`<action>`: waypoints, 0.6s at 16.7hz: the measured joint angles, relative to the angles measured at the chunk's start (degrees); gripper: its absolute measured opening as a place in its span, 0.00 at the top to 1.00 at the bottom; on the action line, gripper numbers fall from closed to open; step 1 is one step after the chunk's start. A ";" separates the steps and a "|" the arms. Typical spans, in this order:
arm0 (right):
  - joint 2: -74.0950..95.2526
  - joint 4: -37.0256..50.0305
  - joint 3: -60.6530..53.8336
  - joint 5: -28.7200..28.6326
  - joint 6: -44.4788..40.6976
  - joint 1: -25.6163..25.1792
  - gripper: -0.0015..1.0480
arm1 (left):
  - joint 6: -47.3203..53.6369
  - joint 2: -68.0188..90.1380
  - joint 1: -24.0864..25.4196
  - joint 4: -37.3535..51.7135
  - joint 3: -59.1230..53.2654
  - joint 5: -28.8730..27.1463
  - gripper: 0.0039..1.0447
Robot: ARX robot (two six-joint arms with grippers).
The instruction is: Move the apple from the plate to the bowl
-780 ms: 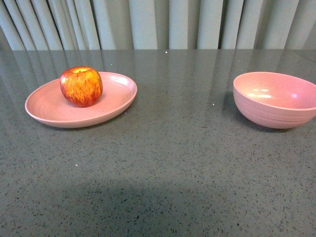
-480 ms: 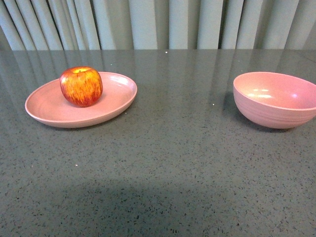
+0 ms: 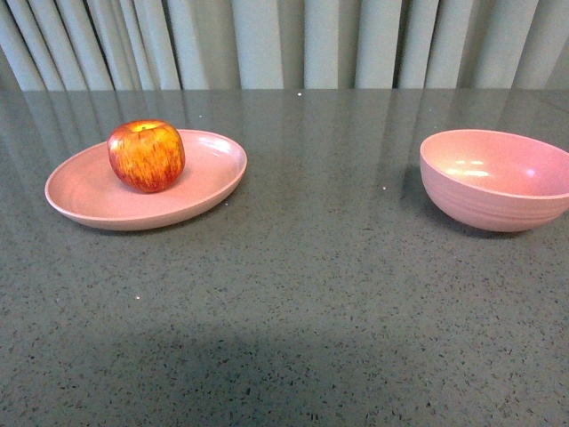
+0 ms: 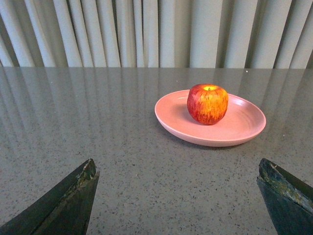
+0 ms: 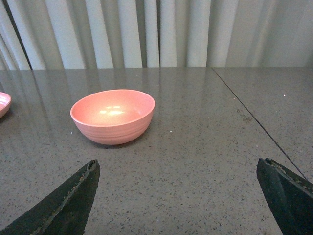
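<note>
In the front view the bowl (image 3: 498, 191) is cut off by the right edge, so its far right rim is out of sight. Neither arm reaches into that view. Of each arm only two dark finger ends show, in its own wrist view, rising from the lower corners; the rest of each gripper and arm is out of frame.

The left gripper (image 4: 177, 166) is held low over the grey speckled table (image 3: 293, 302), pointing level across it toward the plate (image 3: 98, 200) and well short of it. Its fingers (image 4: 73, 196) stand wide apart with nothing between them but bare tabletop. Their inner edges look worn and scuffed.

The right gripper (image 5: 177, 166) is posed the same way, low and level, facing the bowl from well back. Its fingers (image 5: 73, 196) are also spread wide and grip nothing. In its view only a sliver of the plate's rim shows at the picture's edge, and a thin dark seam (image 5: 254, 122) runs across the table on the side of the bowl away from the plate.

The apple (image 3: 147, 156) sits upright on the plate, stem dimple up, toward the plate's back. Plate and bowl stand well apart, plate on the left, bowl on the right. The bowl's inside shows only pale glare spots. Pale pleated curtains (image 3: 267, 44) close off the back
</note>
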 joint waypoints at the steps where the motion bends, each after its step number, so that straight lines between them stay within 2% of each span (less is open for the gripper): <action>1: 0.00 0.00 0.00 0.00 0.00 0.00 0.06 | 0.00 0.00 0.00 0.00 0.00 0.00 0.06; 10: -0.02 0.00 0.00 0.00 0.00 0.00 0.06 | 0.00 0.00 0.00 0.00 0.02 0.00 0.06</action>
